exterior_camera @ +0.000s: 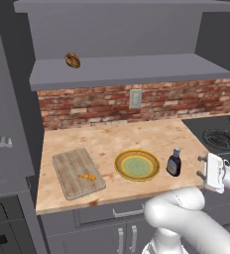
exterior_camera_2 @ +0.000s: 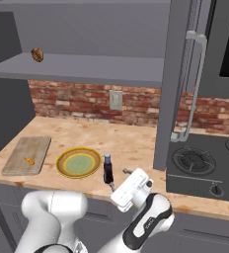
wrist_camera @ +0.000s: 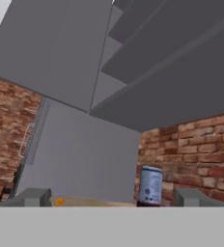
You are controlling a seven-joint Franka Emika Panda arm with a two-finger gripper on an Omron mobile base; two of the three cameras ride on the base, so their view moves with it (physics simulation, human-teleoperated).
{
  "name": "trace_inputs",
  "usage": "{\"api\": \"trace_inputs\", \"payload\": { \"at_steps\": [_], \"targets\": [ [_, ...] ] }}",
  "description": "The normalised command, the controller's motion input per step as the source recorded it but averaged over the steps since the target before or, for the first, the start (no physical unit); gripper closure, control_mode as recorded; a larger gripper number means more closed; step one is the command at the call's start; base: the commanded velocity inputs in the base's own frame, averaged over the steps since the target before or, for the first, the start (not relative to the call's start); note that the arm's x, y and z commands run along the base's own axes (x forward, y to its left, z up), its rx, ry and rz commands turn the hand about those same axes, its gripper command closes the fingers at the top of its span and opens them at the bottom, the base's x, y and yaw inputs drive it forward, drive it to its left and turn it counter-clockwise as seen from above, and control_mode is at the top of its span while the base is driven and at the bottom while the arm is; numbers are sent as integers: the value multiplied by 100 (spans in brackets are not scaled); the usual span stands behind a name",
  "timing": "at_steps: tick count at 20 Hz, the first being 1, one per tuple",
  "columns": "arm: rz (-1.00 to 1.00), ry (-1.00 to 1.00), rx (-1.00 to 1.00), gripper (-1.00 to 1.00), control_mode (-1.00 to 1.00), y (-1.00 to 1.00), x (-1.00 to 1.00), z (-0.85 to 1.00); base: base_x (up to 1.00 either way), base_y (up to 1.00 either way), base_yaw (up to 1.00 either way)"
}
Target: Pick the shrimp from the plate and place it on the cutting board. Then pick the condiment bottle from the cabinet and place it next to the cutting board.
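Your hand (exterior_camera: 202, 166) hangs with jaws wide apart, just beside the condiment bottle (exterior_camera: 174, 162), which stands upright on the surface (exterior_camera: 137, 136) beside the plate (exterior_camera: 137, 164). The shrimp (exterior_camera: 87, 176) lies on the cutting board (exterior_camera: 77, 172). The bottle looks rigid, light, probably slick and tippy; grip its body, not the neck.

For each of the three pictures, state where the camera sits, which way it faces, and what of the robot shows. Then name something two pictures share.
Left base view: behind-left, facing counter; arm lower right, gripper open.
Right base view: behind-right, facing counter and stove; arm lower left.
Hand view: on hand, low, facing grey cabinets, brick wall at the sides; fingertips at bottom.
Shared: condiment bottle beside plate, shrimp on cutting board.
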Motion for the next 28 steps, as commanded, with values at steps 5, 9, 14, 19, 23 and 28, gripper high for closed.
{"api": "trace_inputs", "payload": {
  "at_steps": [5,9,14,19,23,28],
  "targets": [
    [0,-7,-11,-100,-100,-22,-49,9,0,0,0],
    [0,-7,-15,-100,-100,-17,-39,7,0,0,0],
    [-4,-8,-20,-100,-100,-14,-28,10,0,0,0],
    [-9,-14,-27,-100,-100,-7,-28,0,0,0,0],
    [-14,-17,-32,-100,-100,0,-31,0,0,0,0],
    [-16,-20,-34,-100,-100,0,-35,5,0,0,0]
  ]
}}
